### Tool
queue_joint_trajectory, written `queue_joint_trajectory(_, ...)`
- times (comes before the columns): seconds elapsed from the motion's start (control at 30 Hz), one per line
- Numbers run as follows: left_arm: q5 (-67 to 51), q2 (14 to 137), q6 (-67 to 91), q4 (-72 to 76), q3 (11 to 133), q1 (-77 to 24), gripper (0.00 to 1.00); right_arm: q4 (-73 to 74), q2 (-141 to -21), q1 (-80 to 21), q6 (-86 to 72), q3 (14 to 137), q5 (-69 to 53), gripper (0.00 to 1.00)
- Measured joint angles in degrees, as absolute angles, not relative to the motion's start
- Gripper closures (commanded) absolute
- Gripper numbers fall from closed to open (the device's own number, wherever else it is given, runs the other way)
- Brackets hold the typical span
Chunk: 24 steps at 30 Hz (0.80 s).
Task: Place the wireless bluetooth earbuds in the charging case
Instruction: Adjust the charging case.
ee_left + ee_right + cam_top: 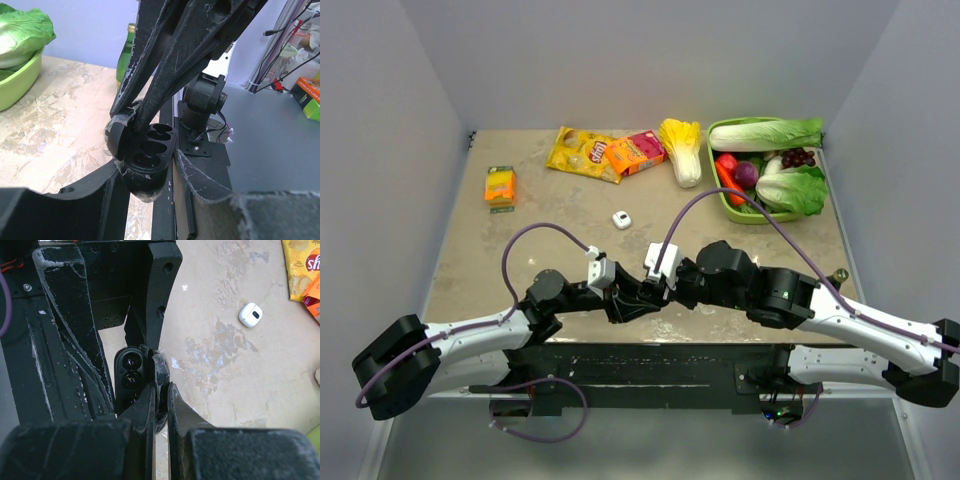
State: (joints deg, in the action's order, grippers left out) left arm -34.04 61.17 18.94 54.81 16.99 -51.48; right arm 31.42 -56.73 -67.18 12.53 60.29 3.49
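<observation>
The black charging case [142, 172] hangs open between both grippers near the table's front edge [635, 298]. My right gripper [161, 386] is shut on its raised lid [161, 367], coming down from the top in the left wrist view [131, 111]. My left gripper [146, 160] has its fingers [200, 185] closed against the two sides of the case's lower body. Glossy dark rounds show in the wells [131, 371]; I cannot tell whether they are earbuds. A small white rounded thing with a dark oval spot [250, 315] lies alone on the table [622, 220].
At the back right stands a green basket [732, 210] of vegetables. A yellow chip bag [582, 152], an orange box [634, 152], a napa cabbage [682, 150] and a small orange packet [500, 186] lie along the back. A green bottle [126, 55] stands at the right edge.
</observation>
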Motion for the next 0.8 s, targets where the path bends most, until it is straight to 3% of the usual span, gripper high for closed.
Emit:
queue_joint_trajectory(0.03, -34.09, 61.17, 18.96, 54.83, 16.99, -51.48, 0.91, 31.42, -56.73, -67.18, 12.58, 60.29, 3.49, 1.00)
queue_joint_trajectory(0.13, -34.17, 61.17, 18.96, 54.89, 16.99, -51.48, 1.00, 31.42, -56.75, -67.18, 12.71, 60.29, 3.49, 1.00)
queue_joint_trajectory(0.33, -34.17, 61.34, 19.84, 56.69, 16.08, -51.40, 1.00, 31.29, -57.14, -67.22, 12.34, 60.29, 3.51, 0.96)
queue_joint_trajectory(0.43, -34.20, 61.34, 20.43, 58.35, 15.16, -51.40, 1.00, 31.20, -57.28, -67.46, 11.51, 60.29, 3.44, 0.85)
queue_joint_trajectory(0.57, -34.13, 61.52, 20.45, 59.55, 15.09, -51.40, 1.00, 30.55, -57.25, -67.48, 10.00, 60.29, 3.60, 0.60)
queue_joint_trajectory(0.63, -34.09, 61.60, 20.43, 59.99, 15.05, -51.40, 1.00, 29.89, -57.21, -67.48, 9.06, 60.29, 3.73, 0.53)
queue_joint_trajectory(0.67, -34.00, 61.65, 20.43, 60.12, 14.96, -51.40, 1.00, 29.26, -57.08, -67.48, 8.62, 60.29, 3.88, 0.28)
queue_joint_trajectory(0.8, -33.56, 61.65, 20.38, 60.51, 14.22, -51.40, 1.00, 27.35, -55.96, -67.48, 7.07, 60.27, 5.17, 0.15)
